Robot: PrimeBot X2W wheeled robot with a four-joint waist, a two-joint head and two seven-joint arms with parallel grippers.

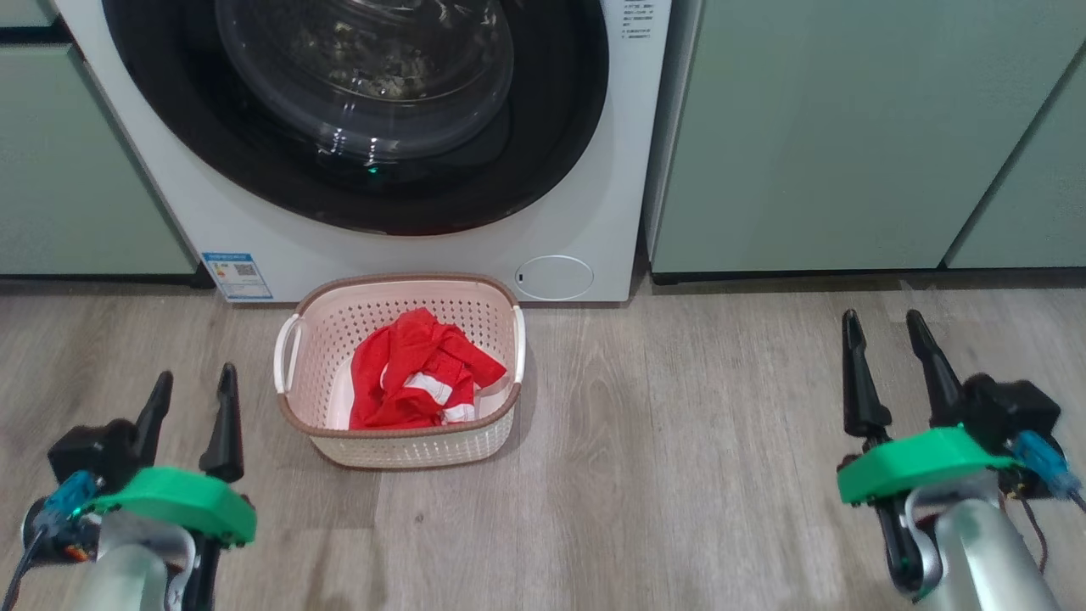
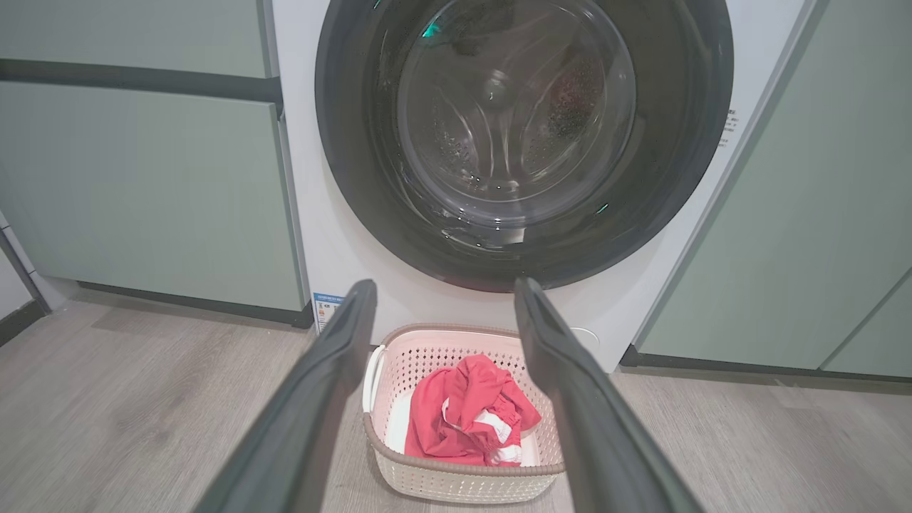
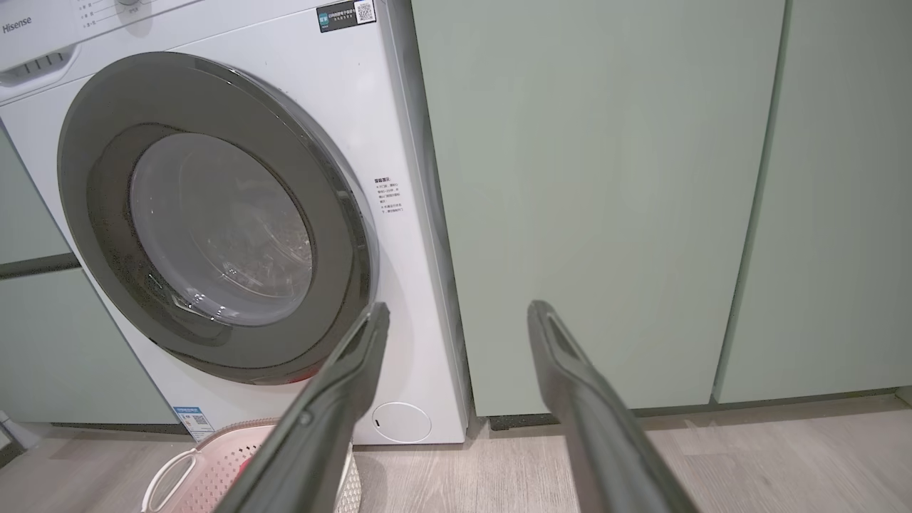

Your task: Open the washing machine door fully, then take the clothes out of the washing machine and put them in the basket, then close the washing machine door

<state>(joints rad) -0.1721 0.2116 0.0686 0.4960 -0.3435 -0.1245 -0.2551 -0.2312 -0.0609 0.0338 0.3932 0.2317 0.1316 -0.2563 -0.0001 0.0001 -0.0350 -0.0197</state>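
The left gripper (image 1: 195, 373) and the right gripper (image 1: 882, 316) are nearest you, low over the floor (image 1: 679, 441). Each has its fingers spread wide with nothing between them. The two are well apart, with bare boards around both, so you have free room to move either arm sideways or forward.

Beyond the left gripper and slightly to its right, the basket (image 1: 424, 450) stands on the floor just in front of the washing machine (image 1: 611, 187). The clothes (image 1: 416, 373) lie bunched inside it, below the rim. Treat the transfer step as done.

Farther back, the washing machine door (image 1: 568, 127) sits flush against the machine front. Judge the closing step done as well, although the pictures do not show whether the latch has caught. Nothing of the task appears to remain.

Edges to observe:
- The basket rim lies near the forward path of the left gripper.
- The machine's lower front panel stands directly behind the basket.
- The pale green cabinets (image 1: 848, 127) face the right gripper.
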